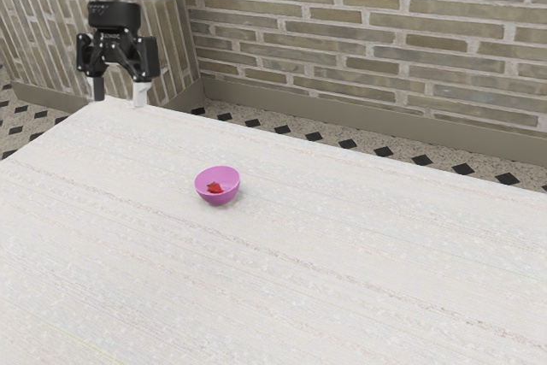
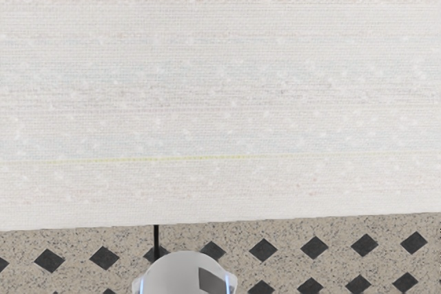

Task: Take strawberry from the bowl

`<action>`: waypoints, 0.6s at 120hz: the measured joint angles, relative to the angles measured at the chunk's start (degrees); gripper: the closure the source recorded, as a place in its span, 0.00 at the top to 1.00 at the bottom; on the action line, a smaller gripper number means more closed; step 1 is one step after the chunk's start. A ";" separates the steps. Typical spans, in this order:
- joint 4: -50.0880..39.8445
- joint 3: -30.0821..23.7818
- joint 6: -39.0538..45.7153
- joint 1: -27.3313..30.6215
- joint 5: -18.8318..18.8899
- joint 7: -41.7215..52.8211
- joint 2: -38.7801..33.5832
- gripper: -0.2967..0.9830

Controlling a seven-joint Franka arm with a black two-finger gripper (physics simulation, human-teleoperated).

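Observation:
My gripper is at the exterior view's upper left, fingers spread apart with nothing between them. It hangs in the air near the table's far corner. A pink bowl stands upright on the table, lower in the exterior view and further to its right, well apart from the gripper. Inside the bowl lies a small red strawberry, partly hidden by the bowl's near wall.
The white table spreads across the exterior view, and its surface and edge lie under my hand in the wrist view. Beyond that edge are the patterned floor and a rounded white part. A brick wall stands behind.

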 joint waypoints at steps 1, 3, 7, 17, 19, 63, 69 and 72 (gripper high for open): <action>-0.04 0.02 0.80 0.01 -0.05 -0.05 0.05 0.77; -0.11 0.04 2.32 0.03 -0.13 -0.15 0.13 0.77; -0.28 0.16 5.03 0.04 -0.23 -0.35 0.18 0.77; 4.81 -0.02 10.16 -0.24 0.34 -0.97 6.02 0.77; 7.54 -0.02 10.90 -0.60 0.67 -1.15 8.64 0.77; 28.68 21.08 24.27 -13.04 -5.91 -8.39 41.24 0.71; 28.47 21.32 25.89 -13.01 -6.44 -9.77 42.34 0.67; 28.38 21.57 26.64 -12.94 -6.96 -10.52 42.85 0.66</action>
